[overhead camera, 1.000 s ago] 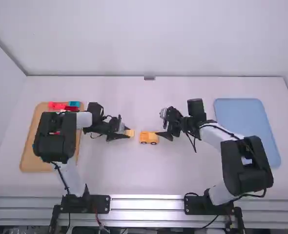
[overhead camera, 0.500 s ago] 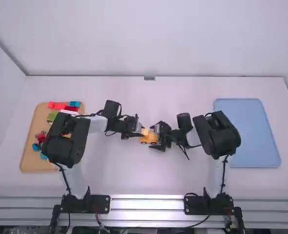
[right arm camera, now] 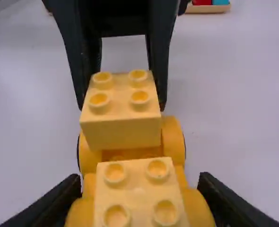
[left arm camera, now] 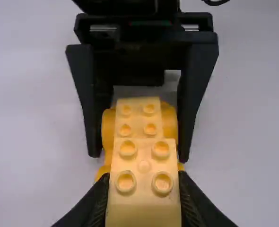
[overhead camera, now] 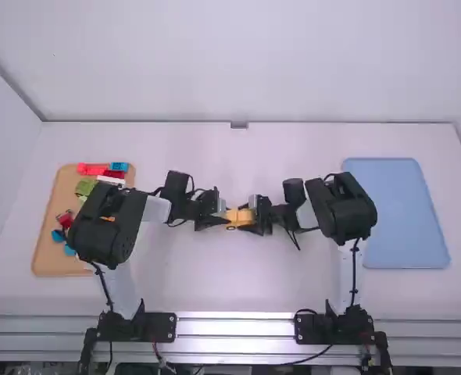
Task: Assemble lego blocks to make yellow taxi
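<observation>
Yellow block (right arm camera: 120, 132), one: brought in from beside the car (right arm camera: 173, 146) to above its end; attachment probably next, seating unclear. Left gripper (left arm camera: 143, 183): clamped on block. Right gripper (right arm camera: 139, 187): closed on car's sides. Arms: both bent, facing across the car.

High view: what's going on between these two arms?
The left gripper holds a yellow block over an orange-yellow car base. The right gripper grips that base, which carries another yellow block. The taxi looks partly assembled; I can't tell whether the held block is seated.
</observation>
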`<action>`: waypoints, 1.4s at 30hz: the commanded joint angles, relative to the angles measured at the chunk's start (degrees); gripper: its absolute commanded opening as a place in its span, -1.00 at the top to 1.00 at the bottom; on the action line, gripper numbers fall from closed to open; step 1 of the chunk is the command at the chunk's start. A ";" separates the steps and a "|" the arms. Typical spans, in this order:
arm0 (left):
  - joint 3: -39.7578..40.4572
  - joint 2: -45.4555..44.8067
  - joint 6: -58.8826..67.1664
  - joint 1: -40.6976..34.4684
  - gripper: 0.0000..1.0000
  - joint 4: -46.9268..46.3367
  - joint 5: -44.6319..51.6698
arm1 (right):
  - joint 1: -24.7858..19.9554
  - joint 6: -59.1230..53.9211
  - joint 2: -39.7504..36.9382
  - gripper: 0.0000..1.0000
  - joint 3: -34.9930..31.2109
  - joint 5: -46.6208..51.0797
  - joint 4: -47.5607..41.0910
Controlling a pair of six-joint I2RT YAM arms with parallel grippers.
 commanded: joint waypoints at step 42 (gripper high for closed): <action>-0.55 3.15 -3.61 -1.70 0.85 2.89 0.70 | -0.22 -0.26 0.76 0.15 0.57 -1.79 -1.92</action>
